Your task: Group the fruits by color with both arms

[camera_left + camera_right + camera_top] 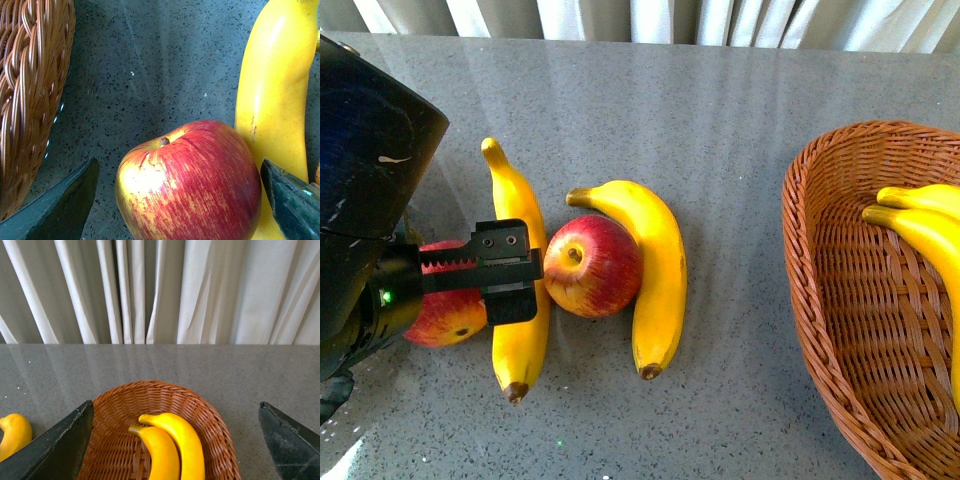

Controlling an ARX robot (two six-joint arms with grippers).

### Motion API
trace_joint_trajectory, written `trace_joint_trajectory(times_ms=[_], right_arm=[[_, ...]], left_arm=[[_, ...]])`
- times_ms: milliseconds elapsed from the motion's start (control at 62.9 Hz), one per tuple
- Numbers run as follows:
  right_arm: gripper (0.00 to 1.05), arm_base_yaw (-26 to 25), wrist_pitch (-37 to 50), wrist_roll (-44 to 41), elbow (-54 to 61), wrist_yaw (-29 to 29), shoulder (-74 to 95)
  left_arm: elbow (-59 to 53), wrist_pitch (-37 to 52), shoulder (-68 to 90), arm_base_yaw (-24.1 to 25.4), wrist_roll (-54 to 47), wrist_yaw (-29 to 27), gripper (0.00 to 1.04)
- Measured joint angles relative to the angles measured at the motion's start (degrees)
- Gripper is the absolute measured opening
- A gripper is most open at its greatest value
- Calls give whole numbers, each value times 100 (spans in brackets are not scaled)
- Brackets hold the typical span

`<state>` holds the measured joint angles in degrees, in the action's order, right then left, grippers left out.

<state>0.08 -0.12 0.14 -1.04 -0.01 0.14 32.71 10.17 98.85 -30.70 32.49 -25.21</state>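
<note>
A red apple streaked with yellow (592,265) stands between two yellow bananas, one on its left (520,345) and one on its right (657,275). My left gripper (525,272) is open just left of this apple, over the left banana. In the left wrist view a second apple (190,180) sits between the spread fingers (62,210), untouched, with a banana (277,100) beside it. This second apple (445,318) lies partly hidden under the left arm. My right gripper (175,407) hangs open above the wicker basket (212,422), which holds two bananas (175,445).
The brown wicker basket (820,300) stands at the table's right side, its two bananas (925,225) inside it. Another basket's woven rim (30,90) shows close to the left gripper's wrist view. White curtains (160,290) hang behind the grey speckled table (720,110).
</note>
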Motion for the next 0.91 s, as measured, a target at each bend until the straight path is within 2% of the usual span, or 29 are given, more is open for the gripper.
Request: trace_joint_trajectory(times_ms=[381, 493, 572, 906], right_arm=[[96, 0, 2, 0, 0, 2, 0], [96, 0, 2, 0, 0, 2, 0], [96, 0, 0, 0, 0, 2, 0], [96, 0, 2, 0, 0, 2, 0]], left_arm=[[55, 0, 184, 4, 59, 122, 95], [70, -4, 184, -4, 68, 125, 80], [81, -33, 184, -17, 81, 125, 75], [98, -450, -339, -260, 275, 232, 73]])
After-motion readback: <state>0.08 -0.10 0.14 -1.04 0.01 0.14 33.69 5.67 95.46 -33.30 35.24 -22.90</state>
